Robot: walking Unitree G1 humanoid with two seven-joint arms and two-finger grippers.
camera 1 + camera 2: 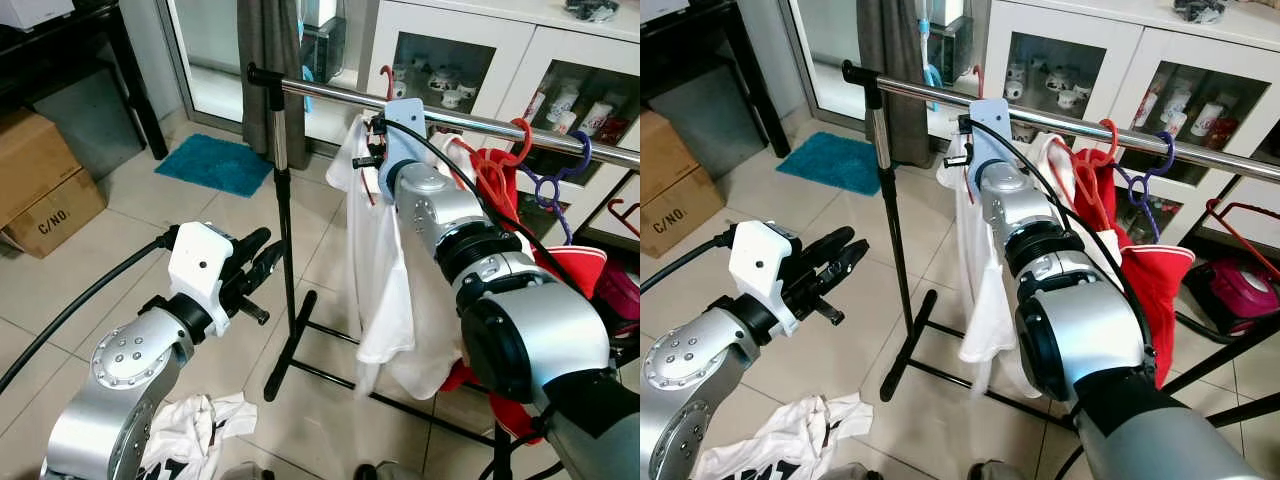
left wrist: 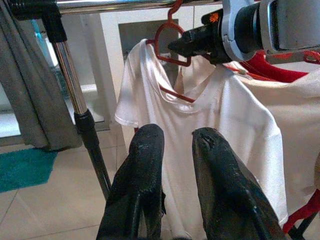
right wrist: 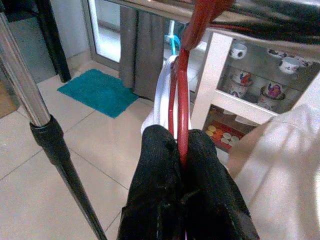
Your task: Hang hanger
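A box (image 1: 40,180) and a blue mat (image 1: 215,165) are seen on the floor at the left. The left gripper (image 1: 262,262) is held low beside the pole (image 1: 281,200), narrowly open, with nothing in it. A shirt (image 1: 385,280) is carried by the red hanger (image 2: 172,50). The hanger is pinched tight in the right gripper (image 3: 181,150), probably so its hook can be set on the rail (image 1: 470,120). The hook is right at the rail.
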